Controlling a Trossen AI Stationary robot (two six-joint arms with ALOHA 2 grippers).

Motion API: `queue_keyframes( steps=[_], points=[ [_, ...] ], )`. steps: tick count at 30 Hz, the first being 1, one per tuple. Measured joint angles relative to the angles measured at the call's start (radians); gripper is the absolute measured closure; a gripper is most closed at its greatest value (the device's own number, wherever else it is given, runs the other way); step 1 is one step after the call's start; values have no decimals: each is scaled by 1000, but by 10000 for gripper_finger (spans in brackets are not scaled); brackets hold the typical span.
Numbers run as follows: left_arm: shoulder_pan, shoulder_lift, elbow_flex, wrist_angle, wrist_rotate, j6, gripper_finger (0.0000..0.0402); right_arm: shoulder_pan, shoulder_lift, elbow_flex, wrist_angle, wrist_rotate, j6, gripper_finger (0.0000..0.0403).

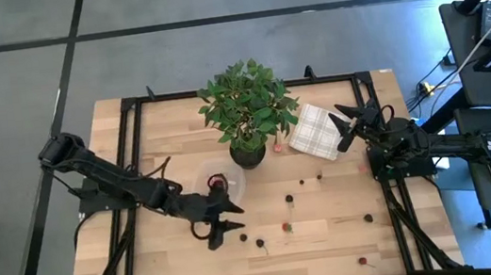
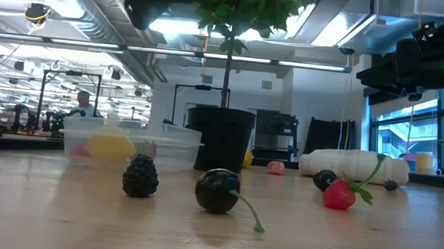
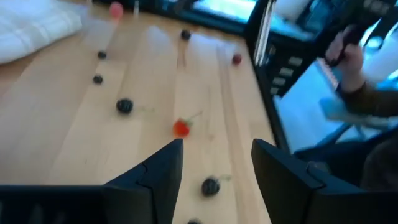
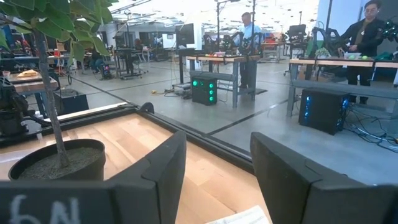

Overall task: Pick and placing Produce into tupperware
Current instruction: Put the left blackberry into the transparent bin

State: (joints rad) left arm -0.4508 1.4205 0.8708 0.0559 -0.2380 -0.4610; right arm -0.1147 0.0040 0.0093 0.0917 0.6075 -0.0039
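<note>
**Q:** High view — where do the left gripper point(image 1: 226, 223) and its fingers stand relative to the produce?

**A:** The left gripper hangs over the front middle of the surface point(image 1: 334, 230), just in front of the tupperware point(image 1: 219, 185). Its fingers point(image 3: 163, 171) are spread apart and hold nothing. In the left wrist view a dark berry point(image 3: 211, 186) lies on the wood in the gap between the fingers, below them and untouched. A red berry with a stem point(image 3: 181, 128) lies a little farther off, and more dark pieces point(image 3: 124, 106) are scattered beyond it.

**Q:** And the tupperware?

**A:** It rests left of the plant pot point(image 1: 249, 153). In the low view it shows a yellow piece point(image 2: 111, 145) inside its clear wall, with something pink beside it.

**Q:** The right gripper point(image 1: 351, 125)?

**A:** It waits at the right rear of the surface, beside the checked cloth point(image 1: 316, 132), with its fingers point(image 4: 155, 168) spread and empty.

**Q:** The surface and the room?

**A:** The surface is pale wood in a black frame. In the low view, a blackberry point(image 2: 140, 176), a dark cherry with a stem point(image 2: 218, 191) and a red strawberry-like piece point(image 2: 340, 194) lie near the camera. Beyond the surface are workbenches, people standing at them point(image 4: 247, 31), and grey floor.
</note>
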Motion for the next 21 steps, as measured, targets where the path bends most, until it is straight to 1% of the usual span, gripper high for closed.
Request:
queue_keyframes(
  steps=[4, 8, 11, 13, 18, 21],
  points=[
    [-12, 34, 47, -123, -21, 33, 217, 0, 0, 0, 0, 0, 0, 221],
    [-28, 111, 152, -221, -24, 102, 217, 0, 0, 0, 0, 0, 0, 221],
    [-32, 184, 237, -318, -21, 105, 217, 0, 0, 0, 0, 0, 0, 221],
    [-31, 224, 277, -348, -23, 101, 217, 0, 0, 0, 0, 0, -1, 221],
    [-31, 295, 307, -362, -20, 1, 217, 0, 0, 0, 0, 0, 0, 221],
    [-33, 309, 309, -375, 17, -82, 217, 0, 0, 0, 0, 0, 0, 221]
  ],
)
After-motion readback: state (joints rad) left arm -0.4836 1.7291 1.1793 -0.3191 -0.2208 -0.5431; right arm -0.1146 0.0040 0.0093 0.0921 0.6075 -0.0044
